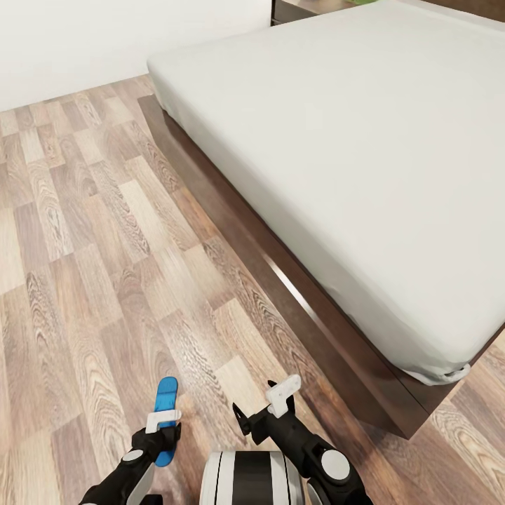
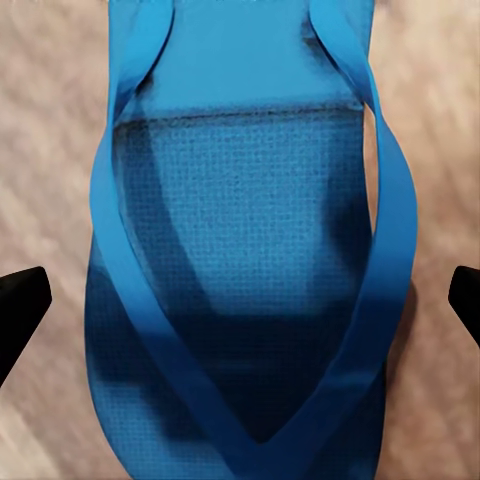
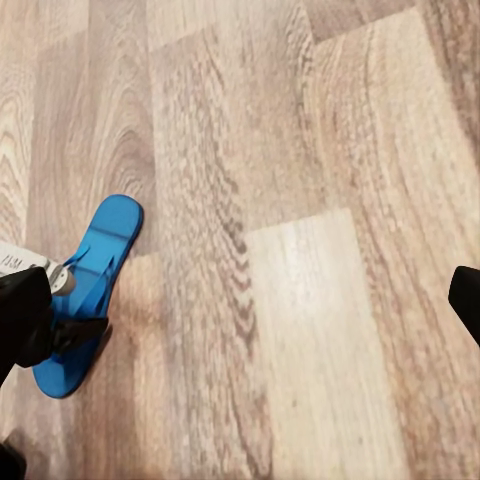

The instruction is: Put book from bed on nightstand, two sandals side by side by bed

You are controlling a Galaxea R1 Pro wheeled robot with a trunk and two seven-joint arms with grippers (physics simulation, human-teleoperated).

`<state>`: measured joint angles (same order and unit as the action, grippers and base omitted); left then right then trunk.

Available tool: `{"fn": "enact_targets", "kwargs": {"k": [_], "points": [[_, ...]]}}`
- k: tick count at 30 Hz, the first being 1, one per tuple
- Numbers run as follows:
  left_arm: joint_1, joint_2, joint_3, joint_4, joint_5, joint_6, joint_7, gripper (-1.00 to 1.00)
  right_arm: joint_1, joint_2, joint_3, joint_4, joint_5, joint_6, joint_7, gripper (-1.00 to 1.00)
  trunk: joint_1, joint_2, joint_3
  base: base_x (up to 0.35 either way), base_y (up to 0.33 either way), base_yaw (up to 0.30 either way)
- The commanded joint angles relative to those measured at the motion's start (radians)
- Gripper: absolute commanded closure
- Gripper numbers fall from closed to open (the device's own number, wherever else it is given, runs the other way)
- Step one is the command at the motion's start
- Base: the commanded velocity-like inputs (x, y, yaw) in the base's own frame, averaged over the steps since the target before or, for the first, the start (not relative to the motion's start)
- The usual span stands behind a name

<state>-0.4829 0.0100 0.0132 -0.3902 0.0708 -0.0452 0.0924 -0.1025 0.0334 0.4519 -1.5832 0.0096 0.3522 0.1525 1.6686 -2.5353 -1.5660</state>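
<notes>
The left pincer (image 1: 163,421) hangs low over a bright blue sandal (image 1: 166,419) that lies flat on the wood-plank floor (image 1: 84,245). In the left wrist view the sandal (image 2: 245,260) spreads between the two dark fingertips (image 2: 20,305), which stand wide apart at either edge with floor showing between them and the sandal's sides; the jaws are wide and hold nothing. The straps form a V that meets near one end of the sole. In the right wrist view the same sandal (image 3: 95,280) lies along the planks, with the left arm's dark end over its near half.

The right pincer (image 1: 283,394) hovers above bare floor, just beside the bed's corner and apart from the sandal. Its black fingers are parted, and one dark fingertip (image 3: 466,300) shows at the edge of the right wrist view with only planks ahead of it; it grips nothing.

The bed (image 1: 337,161), a plain light grey mattress on a dark brown platform frame, runs diagonally across the right of the head view, its near corner close to the right arm. At its far end a dark brown nightstand (image 1: 298,10) stands against the white wall (image 1: 105,42).
</notes>
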Motion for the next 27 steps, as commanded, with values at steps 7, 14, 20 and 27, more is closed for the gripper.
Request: {"fn": "enact_targets", "kwargs": {"k": [7, 14, 20, 27], "points": [[0.0, 0.0, -0.001, 0.001, 0.007, -0.003, 0.001, -1.0, 0.0, 0.0, -0.001, 0.0, 0.001, 0.006, 0.003, -1.0, 0.0, 0.0, -0.001, 0.0, 0.0, 0.0], [-0.001, -0.001, -0.001, 0.001, 0.007, -0.003, 0.001, -1.0, 0.0, 0.0, -0.001, 0.0, 0.001, 0.006, 0.003, -1.0, 0.0, 0.0, -0.001, 0.0, 0.0, 0.0], [-0.001, -0.001, -0.001, 0.0, 0.007, -0.003, 0.001, -1.0, 0.0, 0.0, -0.001, 0.0, 0.001, 0.007, 0.003, -1.0, 0.0, 0.0, -0.001, 0.0, 0.0, 0.0], [-0.002, -0.001, -0.002, -0.005, 0.007, -0.003, 0.001, -1.0, 0.0, 0.0, -0.002, 0.0, 0.001, 0.007, 0.002, -1.0, 0.0, 0.0, -0.001, 0.0, 0.0, 0.0]]}}
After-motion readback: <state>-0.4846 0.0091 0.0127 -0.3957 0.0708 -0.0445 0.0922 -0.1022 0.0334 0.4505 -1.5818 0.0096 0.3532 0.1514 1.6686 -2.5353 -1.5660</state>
